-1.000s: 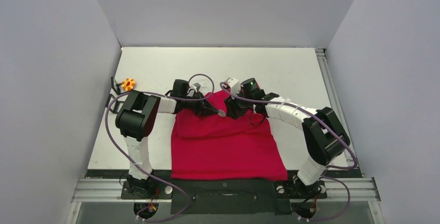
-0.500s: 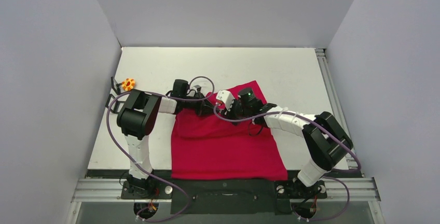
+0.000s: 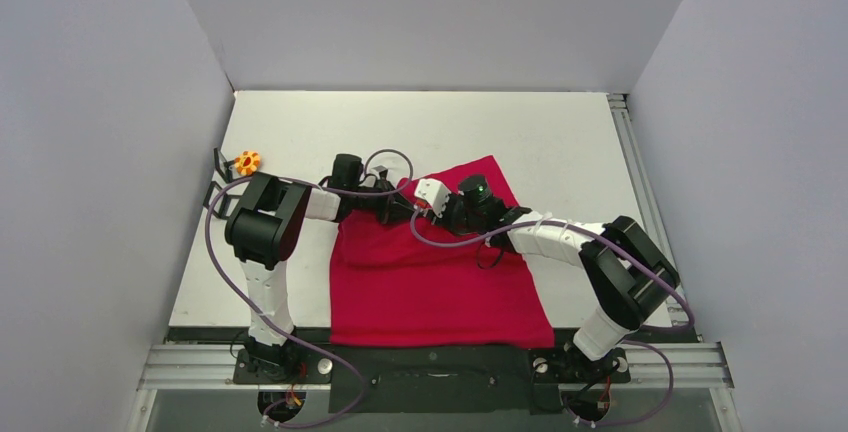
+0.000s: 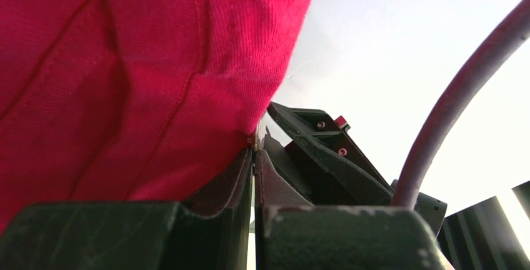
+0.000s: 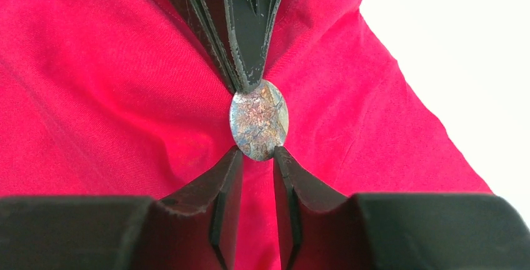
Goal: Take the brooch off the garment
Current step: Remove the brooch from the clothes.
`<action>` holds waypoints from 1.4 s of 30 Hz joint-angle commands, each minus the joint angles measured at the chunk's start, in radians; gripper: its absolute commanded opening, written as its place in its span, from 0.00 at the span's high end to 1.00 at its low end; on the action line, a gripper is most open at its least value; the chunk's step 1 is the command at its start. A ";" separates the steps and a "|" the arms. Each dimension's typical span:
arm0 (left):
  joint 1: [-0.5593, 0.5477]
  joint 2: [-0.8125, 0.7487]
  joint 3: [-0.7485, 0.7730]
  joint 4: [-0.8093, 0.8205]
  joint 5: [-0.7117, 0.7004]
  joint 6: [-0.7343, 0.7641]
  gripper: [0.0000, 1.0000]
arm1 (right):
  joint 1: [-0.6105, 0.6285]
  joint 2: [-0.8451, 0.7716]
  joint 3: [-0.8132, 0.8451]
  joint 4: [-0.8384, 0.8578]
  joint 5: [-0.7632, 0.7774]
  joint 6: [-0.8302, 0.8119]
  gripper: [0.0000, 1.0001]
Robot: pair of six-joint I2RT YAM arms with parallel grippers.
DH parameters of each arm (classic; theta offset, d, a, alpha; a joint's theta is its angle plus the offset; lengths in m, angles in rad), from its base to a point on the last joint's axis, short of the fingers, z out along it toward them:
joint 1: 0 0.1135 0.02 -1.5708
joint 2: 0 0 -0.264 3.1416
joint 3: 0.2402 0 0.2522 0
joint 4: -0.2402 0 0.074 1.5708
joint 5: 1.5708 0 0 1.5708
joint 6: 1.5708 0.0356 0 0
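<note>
We find the garment (image 3: 440,282) lying on the table (image 3: 560,132), toward 6 o'clock from the table's middle. A small flower-shaped piece (image 3: 247,162) sits at the table's 9 o'clock edge, well apart from the garment. At the garment's 12 o'clock edge the left gripper (image 3: 405,207) reaches in from 9 o'clock and the right gripper (image 3: 440,214) from 3 o'clock. The brooch (image 5: 259,120) sits on the garment between them: the left tip touches its 9 o'clock end, while the right fingertips (image 5: 232,157) flank its 3 o'clock end.
</note>
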 commanded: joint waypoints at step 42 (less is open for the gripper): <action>0.130 -0.195 -0.082 0.461 -0.125 0.461 0.59 | -0.133 -0.017 -0.039 0.431 -0.216 0.657 1.00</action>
